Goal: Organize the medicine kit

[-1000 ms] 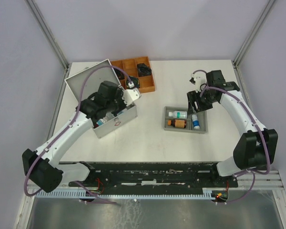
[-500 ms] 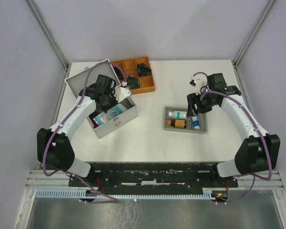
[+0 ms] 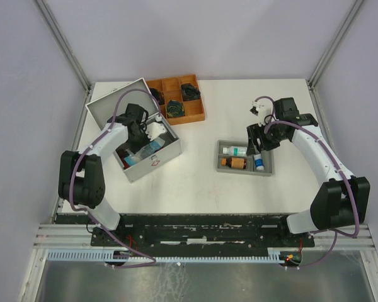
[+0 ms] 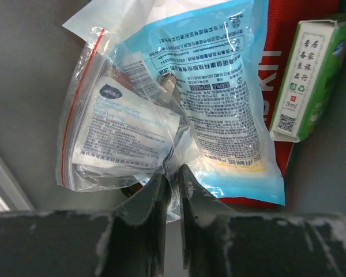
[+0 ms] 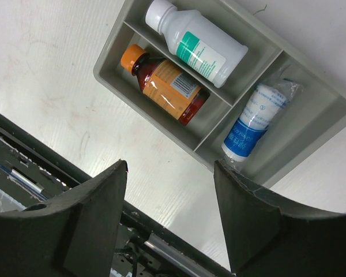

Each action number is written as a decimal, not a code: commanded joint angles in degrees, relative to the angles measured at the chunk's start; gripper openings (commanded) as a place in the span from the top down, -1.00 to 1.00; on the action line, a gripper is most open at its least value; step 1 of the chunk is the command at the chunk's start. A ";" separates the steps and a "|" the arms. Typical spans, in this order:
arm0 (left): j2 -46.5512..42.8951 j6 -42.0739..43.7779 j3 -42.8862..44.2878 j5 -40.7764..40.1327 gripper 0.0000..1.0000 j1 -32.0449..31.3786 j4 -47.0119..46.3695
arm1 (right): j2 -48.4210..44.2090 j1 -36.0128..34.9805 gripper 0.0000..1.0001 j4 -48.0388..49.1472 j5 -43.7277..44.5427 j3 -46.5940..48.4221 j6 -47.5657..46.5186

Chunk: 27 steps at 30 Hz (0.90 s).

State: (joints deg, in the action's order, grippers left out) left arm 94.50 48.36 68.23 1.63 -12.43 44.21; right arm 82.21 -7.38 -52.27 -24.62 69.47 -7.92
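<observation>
The medicine kit, a silver-grey case with its lid open, stands at the left. My left gripper reaches down into it. In the left wrist view my left gripper is shut on the edge of a clear zip bag of packets. The bag lies beside a blue pouch, a green box and a red pouch. My right gripper is open and empty above the small grey tray.
The grey tray holds a white bottle, an amber bottle and a blue-labelled wrapped roll. A brown wooden compartment tray with dark items stands behind the kit. The arm bases and a black rail run along the near edge.
My left gripper has moved left and dropped into the kit with the clear bag. My right gripper has shifted slightly over the grey tray.
</observation>
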 commanded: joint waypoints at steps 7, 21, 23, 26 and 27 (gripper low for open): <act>2.77 2.17 -3.89 -0.90 0.06 1.13 -2.48 | -1.45 0.21 -0.41 1.53 -0.83 -0.12 -0.86; -10.62 -2.60 0.94 1.46 -0.55 1.16 -1.73 | -2.45 0.20 -0.42 3.73 18.98 -0.83 -1.48; -12.54 -4.89 1.72 3.08 -0.56 1.11 -2.09 | -1.72 0.68 -0.44 4.50 23.58 -1.13 -3.01; -15.69 -10.62 1.40 3.42 -0.58 1.24 -4.61 | 1.64 3.54 -0.44 4.63 25.25 -0.57 -3.63; -17.35 -13.62 0.57 2.62 -0.59 1.36 -6.45 | 3.07 4.21 -0.44 4.82 25.28 -0.31 -3.35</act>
State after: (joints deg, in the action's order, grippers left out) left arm 82.61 45.17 67.85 2.79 -11.33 42.57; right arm 82.26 -6.09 -50.06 -6.17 68.64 -10.02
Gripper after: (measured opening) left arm 0.784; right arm 0.720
